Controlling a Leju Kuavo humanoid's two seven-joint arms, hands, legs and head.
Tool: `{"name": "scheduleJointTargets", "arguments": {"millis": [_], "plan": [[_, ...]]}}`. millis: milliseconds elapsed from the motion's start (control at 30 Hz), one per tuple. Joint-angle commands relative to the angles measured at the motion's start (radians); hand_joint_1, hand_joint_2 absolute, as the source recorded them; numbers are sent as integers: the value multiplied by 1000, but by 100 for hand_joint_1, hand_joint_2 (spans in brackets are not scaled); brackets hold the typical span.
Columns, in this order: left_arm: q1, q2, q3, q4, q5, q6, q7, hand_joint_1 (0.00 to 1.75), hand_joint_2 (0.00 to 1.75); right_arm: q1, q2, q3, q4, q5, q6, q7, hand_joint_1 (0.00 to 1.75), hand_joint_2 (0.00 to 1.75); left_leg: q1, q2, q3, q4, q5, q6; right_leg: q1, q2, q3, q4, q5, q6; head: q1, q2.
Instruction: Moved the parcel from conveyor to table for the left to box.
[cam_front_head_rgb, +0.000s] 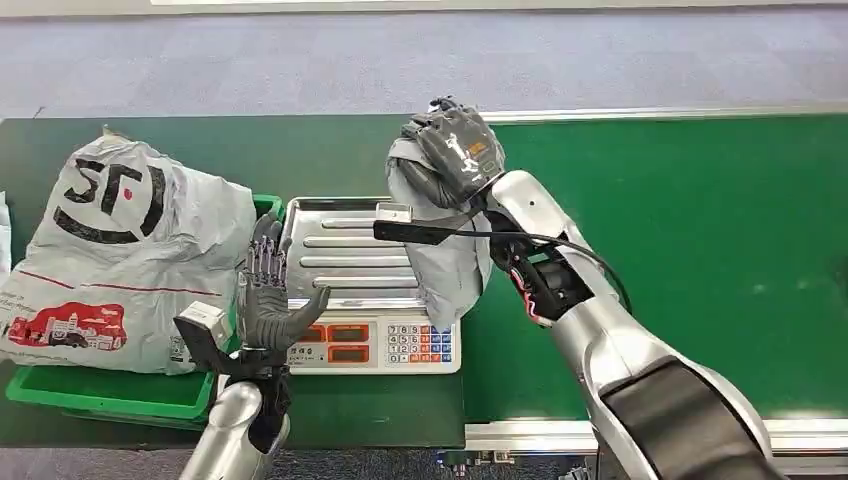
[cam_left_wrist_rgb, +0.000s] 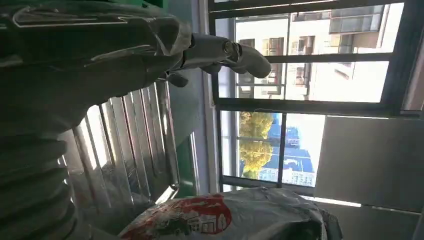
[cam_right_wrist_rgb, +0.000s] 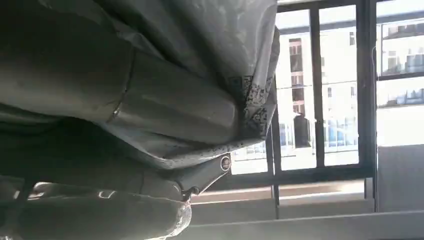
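Green surface w/ a scale (cam_front_head_rgb: 372, 290): right hand (cam_front_head_rgb: 455, 150) grips the grey parcel (cam_front_head_rgb: 440, 255) just above it, left hand (cam_front_head_rgb: 270, 300) open beside it; loose bag could slip & miss.

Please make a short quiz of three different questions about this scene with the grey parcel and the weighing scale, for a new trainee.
1. True or false: the right hand holds the grey parcel above the scale.
2. Multiple choice: the large printed bag lies in A) the green bin, B) the scale's tray, C) the conveyor belt.
3. Fill in: the left hand holds nothing and its fingers are ____.

Key: 1 true; 2 A; 3 spread.
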Motion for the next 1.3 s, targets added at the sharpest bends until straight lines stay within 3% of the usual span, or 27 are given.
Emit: {"name": "scheduleJointTargets", "arguments": {"millis": [33, 233, 433, 633, 800, 833, 867, 900, 933, 1067, 1100, 1133, 1300], "plan": [[-39, 8, -13, 80, -3, -13, 0, 0, 175, 14, 13, 124, 136, 12, 120, -92, 175, 0, 0, 0, 3, -2, 0, 0, 1, -2, 3, -2, 0, -1, 0, 0], [-39, 8, -5, 62, -8, -13, 0, 0, 175, 95, 56, 177, 130, -18, 121, -173, 175, 0, 0, 0, 4, -2, 0, 0, 1, -1, 4, -2, 0, -1, 0, 0], [-29, 9, 0, 46, -28, 5, 0, 0, 175, 118, 91, 240, 130, -60, 301, -223, 175, 0, 0, 0, 2, -1, 0, 0, 1, -1, 2, -1, 0, -1, 0, 0], [-42, -12, 0, 51, -32, 4, 2, 0, 175, 184, 121, 281, 126, -128, 302, -287, 175, 0, 0, -1, 2, -1, 0, 0, 1, -2, 3, -2, 0, -1, 0, 0], [-41, -14, 10, 40, -37, 12, 7, 0, 175, 222, 138, 316, 108, -221, 379, -305, 169, 0, 0, 1, 2, -1, 0, 0, 1, 0, 2, -1, 0, -1, 0, 0], [-38, -14, 11, 36, -39, 14, 9, 0, 175, 222, 138, 322, 105, -236, 404, -297, 89, 0, 0, 1, 2, -1, 0, 0, 1, -1, 2, -1, 0, -1, 0, 0], [-36, -14, 13, 33, -40, 14, 9, 0, 175, 223, 138, 330, 105, -255, 430, -286, 51, 0, 0, 1, 2, -2, 0, 0, 1, -1, 2, -2, 0, -1, 0, 0], [-34, -12, 14, 31, -42, 15, 13, 0, 175, 220, 138, 337, 108, -280, 479, -268, 0, 0, 0, 0, 2, -1, 0, 0, 1, -1, 2, -1, 0, -1, 0, 0], [-34, -9, 14, 32, -43, 15, 15, 0, 175, 215, 138, 350, 114, -298, 514, -254, 0, 175, 1, 0, 2, -1, 0, 0, 1, -1, 2, -1, 0, -1, 0, 0], [-28, -11, 23, 23, -45, 20, 19, 0, 175, 210, 128, 356, 93, -334, 481, -222, 0, 175, 0, 0, 2, -1, 0, 0, 1, -1, 2, -1, 0, -1, 0, 0], [-23, -12, 26, 15, -47, 22, 22, 0, 175, 211, 123, 353, 77, -342, 452, -208, 0, 0, 1, 0, 1, -1, 0, 0, 1, -1, 2, -1, 0, -1, 0, 0], [-19, -13, 29, 8, -49, 25, 25, 0, 175, 208, 118, 352, 64, -345, 410, -181, 0, 0, 1, 0, 2, -1, 0, 0, 1, -2, 3, -2, 0, -1, 0, 0], [-17, -13, 29, 8, -49, 25, 25, 0, 175, 204, 116, 352, 62, -345, 412, -181, 0, 0, 0, 0, 1, -1, 0, 0, 0, -1, 2, -1, 0, -1, 0, 0]]}}
